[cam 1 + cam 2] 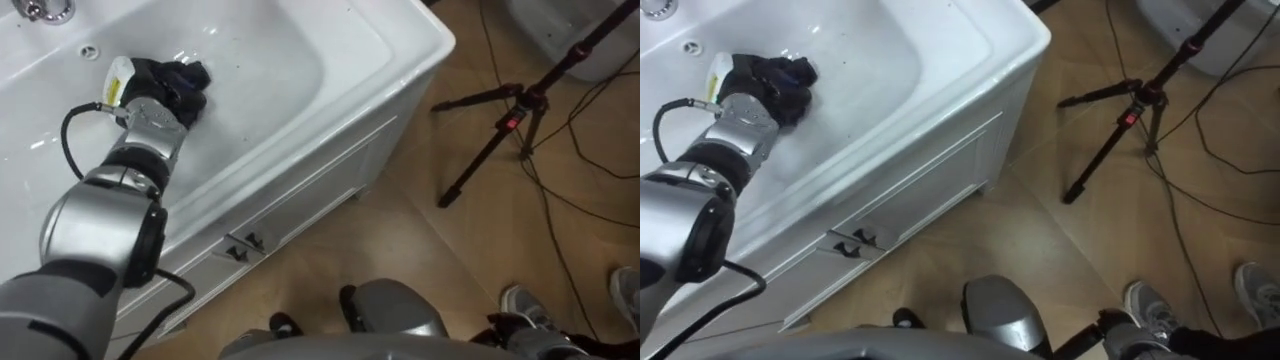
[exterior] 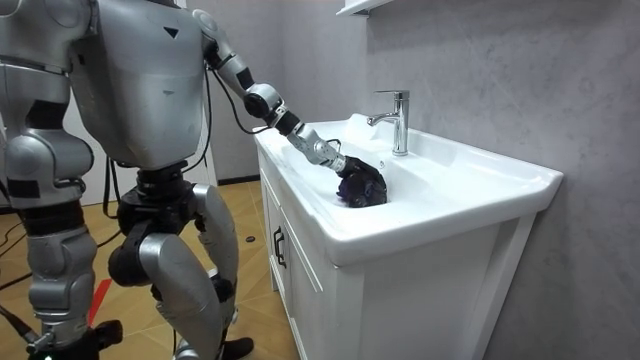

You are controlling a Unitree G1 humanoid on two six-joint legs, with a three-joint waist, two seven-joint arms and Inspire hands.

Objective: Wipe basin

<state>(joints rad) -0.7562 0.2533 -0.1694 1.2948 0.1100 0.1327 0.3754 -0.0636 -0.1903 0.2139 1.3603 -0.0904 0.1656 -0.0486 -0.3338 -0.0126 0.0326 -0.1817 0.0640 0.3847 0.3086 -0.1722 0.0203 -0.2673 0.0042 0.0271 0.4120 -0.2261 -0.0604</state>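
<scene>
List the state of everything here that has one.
Faucet: off, no water running.
Basin: no standing water.
Dark cloth: bunched, in the basin under the left hand.
Cabinet doors: shut.
Tripod: standing, legs spread.

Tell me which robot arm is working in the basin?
The left: its left hand meets the dark cloth inside the basin; the right arm hangs at its side.
</scene>
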